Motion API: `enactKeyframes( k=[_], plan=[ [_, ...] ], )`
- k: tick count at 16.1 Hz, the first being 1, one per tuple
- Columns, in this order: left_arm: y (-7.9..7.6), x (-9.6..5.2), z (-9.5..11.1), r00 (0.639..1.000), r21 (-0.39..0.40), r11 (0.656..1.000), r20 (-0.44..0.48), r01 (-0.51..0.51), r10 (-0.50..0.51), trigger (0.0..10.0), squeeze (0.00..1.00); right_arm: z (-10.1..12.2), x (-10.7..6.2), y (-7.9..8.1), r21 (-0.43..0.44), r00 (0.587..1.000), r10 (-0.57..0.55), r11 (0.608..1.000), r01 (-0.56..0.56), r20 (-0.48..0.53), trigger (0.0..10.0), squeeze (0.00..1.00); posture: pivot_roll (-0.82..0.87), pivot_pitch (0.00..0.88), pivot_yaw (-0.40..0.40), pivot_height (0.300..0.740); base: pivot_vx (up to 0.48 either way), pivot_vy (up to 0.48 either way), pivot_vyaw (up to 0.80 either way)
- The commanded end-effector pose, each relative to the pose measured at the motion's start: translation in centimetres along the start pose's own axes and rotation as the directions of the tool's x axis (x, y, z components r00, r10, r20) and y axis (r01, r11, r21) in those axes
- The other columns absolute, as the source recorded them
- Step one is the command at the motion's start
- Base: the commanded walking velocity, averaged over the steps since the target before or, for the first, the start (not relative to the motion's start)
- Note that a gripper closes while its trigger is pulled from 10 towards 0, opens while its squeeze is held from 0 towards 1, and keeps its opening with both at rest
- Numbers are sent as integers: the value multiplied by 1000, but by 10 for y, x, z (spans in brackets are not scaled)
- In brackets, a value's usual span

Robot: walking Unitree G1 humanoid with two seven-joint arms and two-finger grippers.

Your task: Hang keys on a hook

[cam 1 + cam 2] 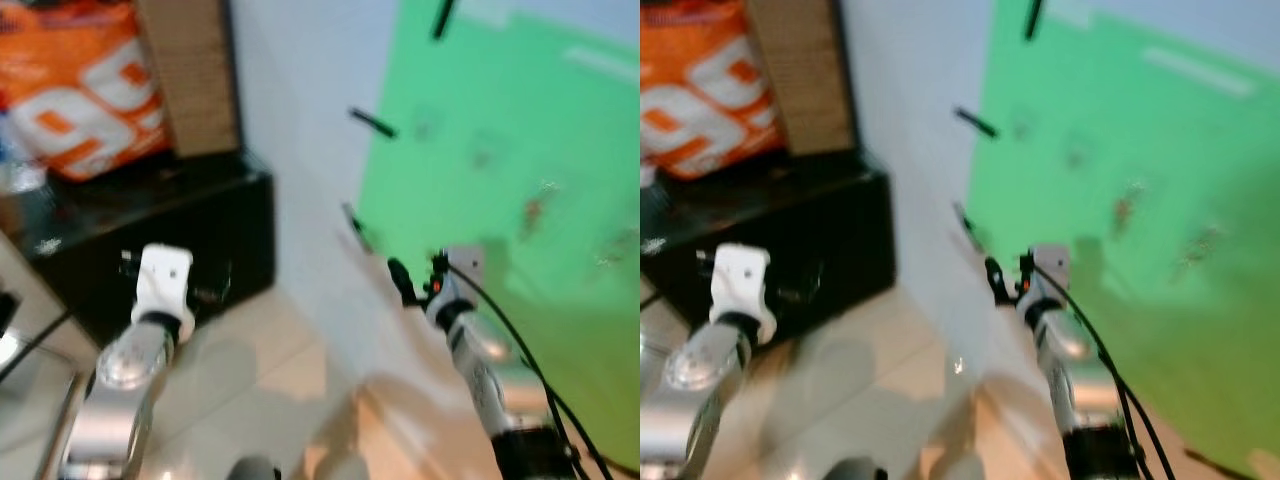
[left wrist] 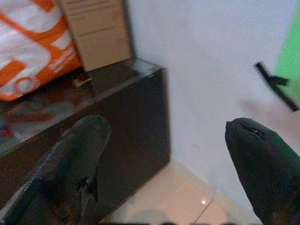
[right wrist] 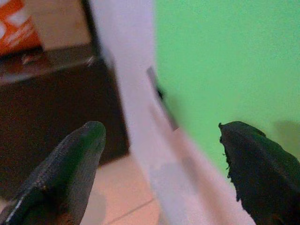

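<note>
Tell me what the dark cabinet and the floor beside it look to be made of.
The dark cabinet looks like glossy lacquered wood or laminate: its top mirrors the orange bag and the cardboard box. The floor looks like polished beige tile, with a faint joint line and a bright glint, though blur leaves this uncertain.

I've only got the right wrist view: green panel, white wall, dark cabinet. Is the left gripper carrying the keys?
Observer: No. The left gripper is open with nothing between its fingers, aimed at the black cabinet.
Operator: Any hooks above the dark piece I see on the wall?
Observer: Two more black pieces sit higher along the green panel's edge, one and another near the top. They are too blurred to confirm as hooks.
</note>
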State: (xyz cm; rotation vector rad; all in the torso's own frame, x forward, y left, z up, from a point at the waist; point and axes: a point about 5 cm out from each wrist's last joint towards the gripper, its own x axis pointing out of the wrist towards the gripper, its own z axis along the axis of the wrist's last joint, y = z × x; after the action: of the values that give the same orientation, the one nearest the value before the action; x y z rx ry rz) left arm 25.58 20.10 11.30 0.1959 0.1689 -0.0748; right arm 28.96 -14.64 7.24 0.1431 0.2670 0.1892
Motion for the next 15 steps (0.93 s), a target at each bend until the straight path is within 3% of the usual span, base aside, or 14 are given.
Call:
enactKeyframes(
  k=[1, 8, 15],
  plan=[
    [-2, 2, 2, 1000, 2, 1000, 7, 16, -16, 10000, 396, 1, -1, -4, -8, 1000, -10, 1000, 10, 4, 10000, 1000, 98, 0, -50, 740, 240, 0, 0],
    [-2, 2, 0, 1000, -9, 1000, -1, 20, -20, 10000, 435, 3, 0, -2, -32, 1000, 10, 999, -10, 2, 10000, 1000, 100, 0, -59, 740, 266, 0, 0],
    [-7, 3, 1, 1000, -1, 1000, 11, 23, -23, 10000, 443, 0, 1, 3, -67, 998, 55, 996, -56, -21, 10000, 1000, 119, 0, -74, 740, 322, 0, 790]
  ],
)
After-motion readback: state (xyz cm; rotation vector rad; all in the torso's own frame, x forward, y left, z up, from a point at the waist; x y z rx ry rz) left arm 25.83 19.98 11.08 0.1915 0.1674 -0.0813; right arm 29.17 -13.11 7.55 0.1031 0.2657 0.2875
